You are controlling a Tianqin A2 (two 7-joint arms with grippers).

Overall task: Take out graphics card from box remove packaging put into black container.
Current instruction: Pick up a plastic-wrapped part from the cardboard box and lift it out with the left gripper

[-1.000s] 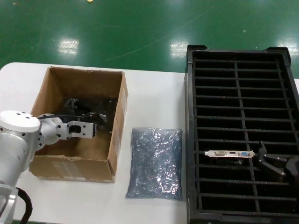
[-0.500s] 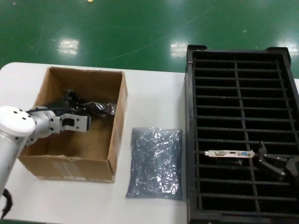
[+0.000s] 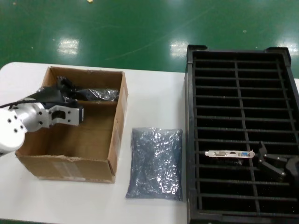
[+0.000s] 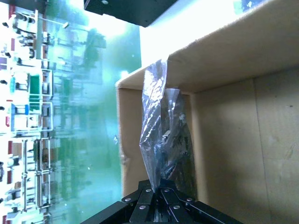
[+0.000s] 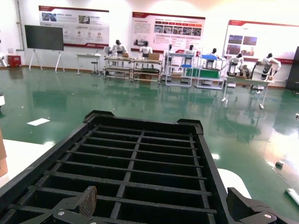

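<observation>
A white worktop (image 3: 154, 98) stands on a glossy green floor (image 3: 140, 28), with display boards and racks along the far wall in the right wrist view. Nearest, an empty crinkly grey packaging (image 3: 155, 163) lies flat between the box (image 3: 74, 161) and the black container (image 3: 196, 140), touching neither. In the container's near slots a graphics card (image 3: 230, 153) sits upright, its silver bracket with white, black and blue ports facing up; the right pincer (image 3: 273, 164) hovers just beside it, spread wide and holding nothing. Over the box's far left part, the left pincer (image 3: 65, 88) is clamped on a bagged card (image 3: 98, 94), a dark board inside shiny smoky plastic, lifted near the back wall's rim. The container's far slots are bare.
</observation>
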